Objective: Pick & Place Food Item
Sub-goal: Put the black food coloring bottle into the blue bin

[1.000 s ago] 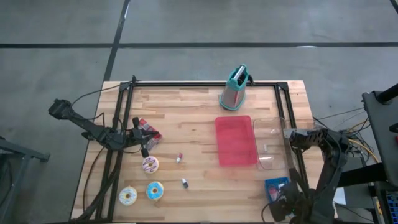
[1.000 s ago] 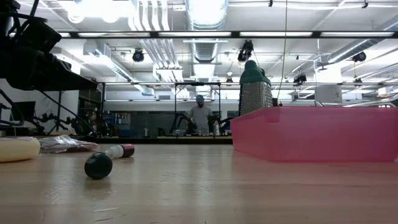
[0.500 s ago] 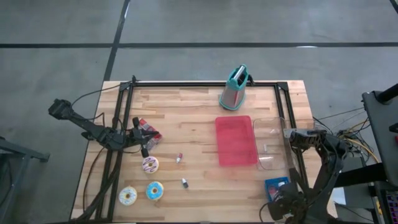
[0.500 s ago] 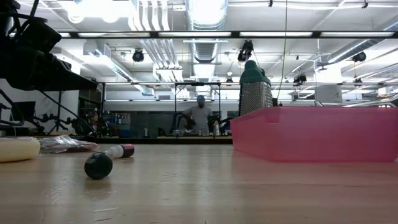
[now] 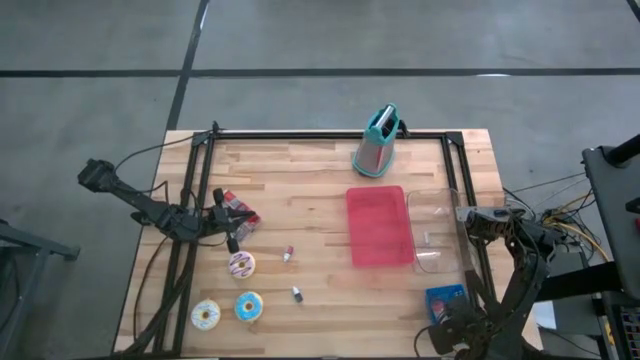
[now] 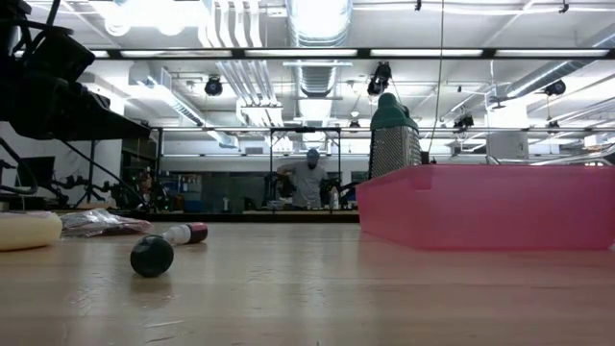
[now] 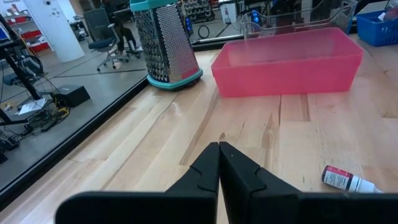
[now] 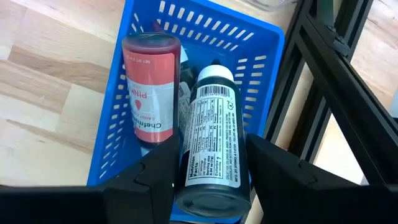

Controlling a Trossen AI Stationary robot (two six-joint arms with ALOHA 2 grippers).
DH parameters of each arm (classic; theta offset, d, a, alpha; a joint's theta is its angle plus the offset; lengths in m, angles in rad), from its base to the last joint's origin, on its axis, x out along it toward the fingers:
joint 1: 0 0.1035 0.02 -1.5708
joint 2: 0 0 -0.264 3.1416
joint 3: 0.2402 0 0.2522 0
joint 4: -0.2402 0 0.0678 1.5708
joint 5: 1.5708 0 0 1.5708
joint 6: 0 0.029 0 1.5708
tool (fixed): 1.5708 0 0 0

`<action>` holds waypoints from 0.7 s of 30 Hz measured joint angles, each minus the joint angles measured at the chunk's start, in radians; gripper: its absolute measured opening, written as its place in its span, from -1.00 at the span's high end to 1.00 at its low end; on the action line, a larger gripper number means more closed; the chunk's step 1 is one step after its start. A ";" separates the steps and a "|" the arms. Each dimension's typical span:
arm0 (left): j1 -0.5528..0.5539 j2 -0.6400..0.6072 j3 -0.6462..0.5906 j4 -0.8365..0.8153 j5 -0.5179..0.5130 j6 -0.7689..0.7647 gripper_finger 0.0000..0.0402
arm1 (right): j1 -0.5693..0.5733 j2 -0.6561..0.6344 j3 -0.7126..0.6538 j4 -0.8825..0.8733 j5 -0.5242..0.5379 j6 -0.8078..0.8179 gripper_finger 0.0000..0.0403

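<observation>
A blue basket stands at the table's near right corner. In it lie a dark bottle with a white label and a pink-labelled bottle. My right gripper points steeply down over the basket, open, with one finger on each long side of the dark bottle. Three donuts lie on the wood at the near left. My left gripper is shut and waits low at the table's left. My right gripper comes from above, its fingers lying along the dark bottle's two long sides. The bottle lies in the basket. Whether the fingers touch it I cannot tell.
A pink tray and a clear container sit right of centre. A teal-topped grater stands at the far edge. Two small bottles lie mid-table. A red packet lies by the left gripper, and a black frame rail runs beside the basket.
My right arm has sunk a little over the blue basket at the near right corner. The left arm has kept still.
</observation>
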 joint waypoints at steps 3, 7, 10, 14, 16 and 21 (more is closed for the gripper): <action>0.000 0.000 0.000 0.000 0.000 0.000 0.94 | 0.000 0.000 0.000 0.000 -0.001 0.000 0.13; 0.000 0.000 0.000 0.000 0.000 0.000 0.94 | 0.000 0.000 -0.001 0.000 -0.003 0.000 0.13; 0.000 0.000 0.000 0.000 0.000 0.000 0.94 | 0.000 0.000 -0.005 0.001 -0.007 0.001 0.13; 0.000 0.000 0.000 0.000 0.000 0.000 0.94 | 0.000 0.000 -0.012 0.001 -0.007 0.003 0.13; 0.000 0.000 0.000 0.000 0.000 0.000 0.94 | 0.000 0.000 -0.012 0.001 -0.007 0.003 0.13; 0.000 0.000 0.000 0.000 0.000 0.000 0.94 | 0.000 0.000 -0.012 0.001 -0.007 0.003 0.13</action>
